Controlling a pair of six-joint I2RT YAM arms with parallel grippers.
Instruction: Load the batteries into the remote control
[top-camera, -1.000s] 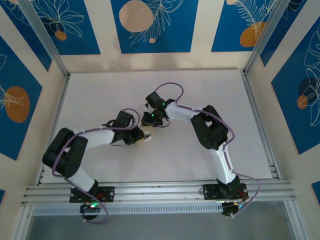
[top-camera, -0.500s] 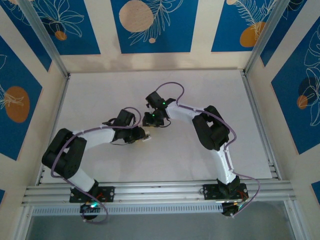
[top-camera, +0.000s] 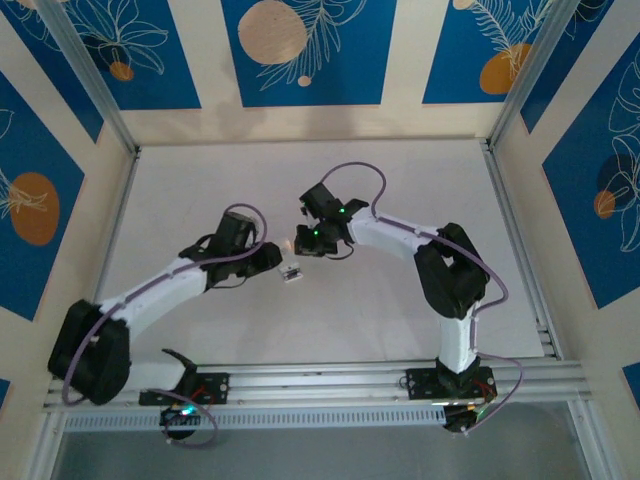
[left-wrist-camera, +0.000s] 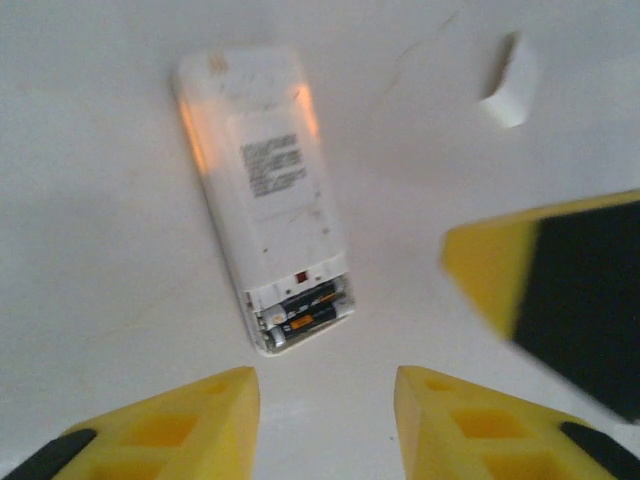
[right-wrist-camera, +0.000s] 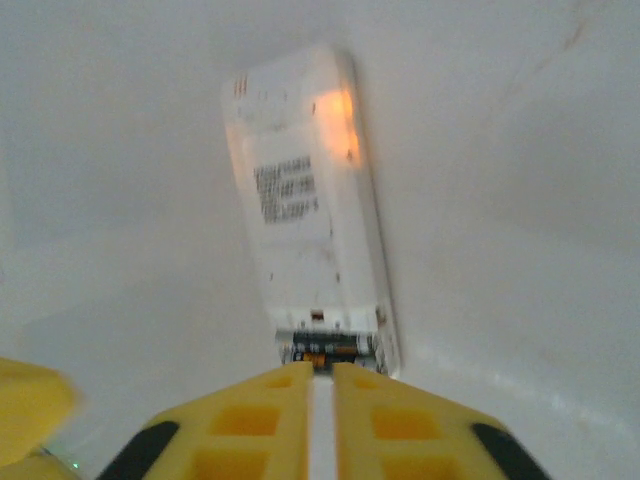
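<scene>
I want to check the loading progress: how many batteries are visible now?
2. One battery lies in the open compartment at the end of the remote control; the second battery lies beside it there. Others may be hidden.

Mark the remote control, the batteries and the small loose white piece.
remote control (left-wrist-camera: 268, 190): left wrist view, middle of its labelled back.
batteries (left-wrist-camera: 303, 320): left wrist view, lower cell in the open compartment.
small white piece (left-wrist-camera: 510, 80): left wrist view, its middle.
</scene>
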